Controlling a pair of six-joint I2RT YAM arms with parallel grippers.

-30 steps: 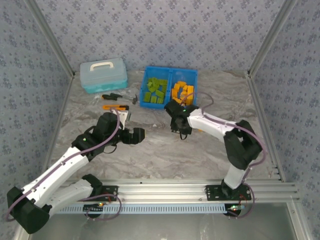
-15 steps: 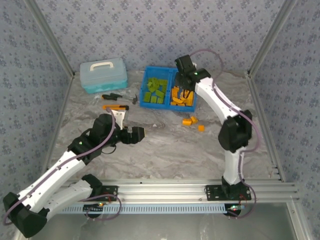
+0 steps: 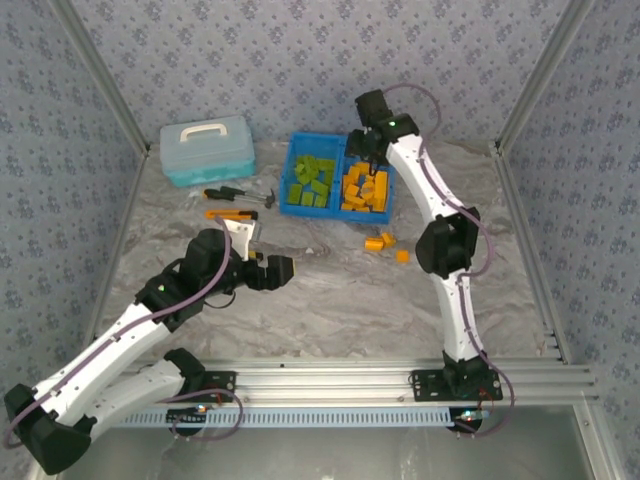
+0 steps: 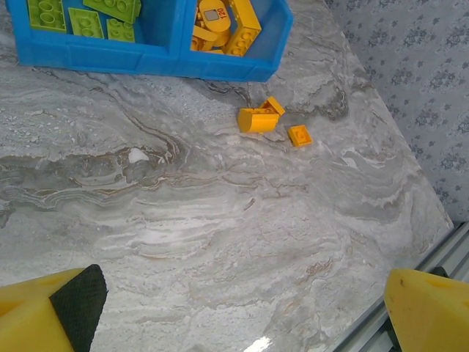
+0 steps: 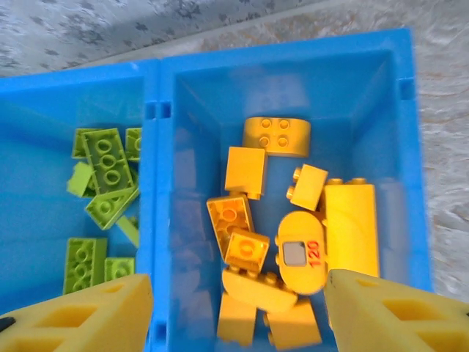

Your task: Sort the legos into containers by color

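Near the front edge of the desk, the left arm (image 3: 150,310) is held raised, its left fingers (image 4: 44,315) spread wide and empty. Past mid-desk, three loose orange legos (image 4: 258,119) lie unsorted just short of the blue bin (image 4: 110,55). The right arm (image 3: 430,190), a second ago low over them with fingers closed, now reaches the far edge. Its right fingers (image 5: 388,315) are parted and empty above the orange compartment (image 5: 366,95), so a release is judged just made.

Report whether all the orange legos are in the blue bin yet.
Not all in. A few orange legos lie loose on the table just in front of the blue bin, outside it.
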